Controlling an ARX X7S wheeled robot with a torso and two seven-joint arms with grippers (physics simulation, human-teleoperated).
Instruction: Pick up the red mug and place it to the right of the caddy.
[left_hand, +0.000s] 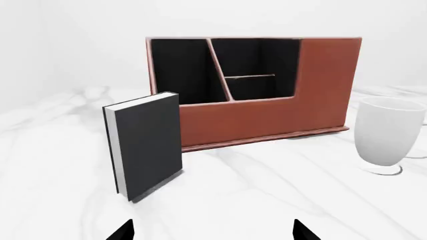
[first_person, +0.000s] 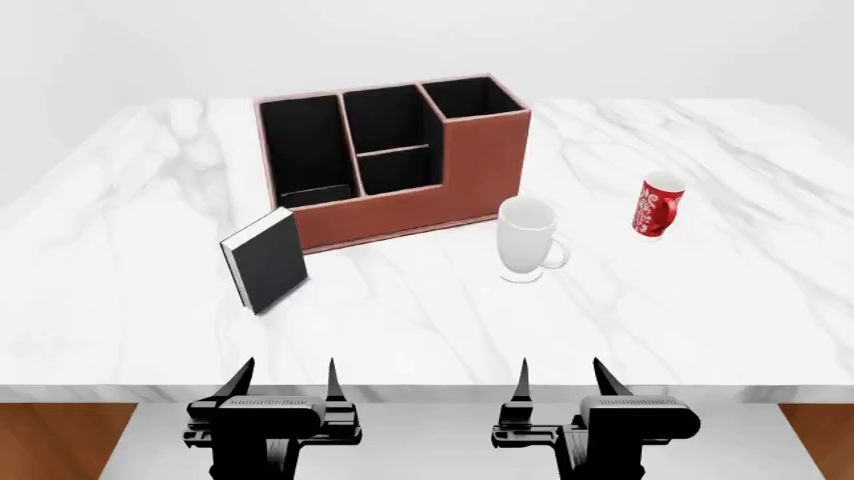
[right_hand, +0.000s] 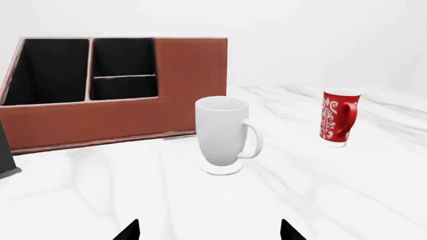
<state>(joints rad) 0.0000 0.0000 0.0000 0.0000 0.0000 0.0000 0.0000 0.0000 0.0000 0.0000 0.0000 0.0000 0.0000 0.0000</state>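
Book (first_person: 266, 261) before caddy (first_person: 400, 190); white mug (first_person: 529, 240) right; red mug (first_person: 657, 206) farther right

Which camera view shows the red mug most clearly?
The right wrist view: the red mug appears large, with pattern and handle visible. The head view shows it small. The left wrist view does not show it.

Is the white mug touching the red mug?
Apart. The head view shows bare marble between the white mug and the red mug; the right wrist view shows that gap too.
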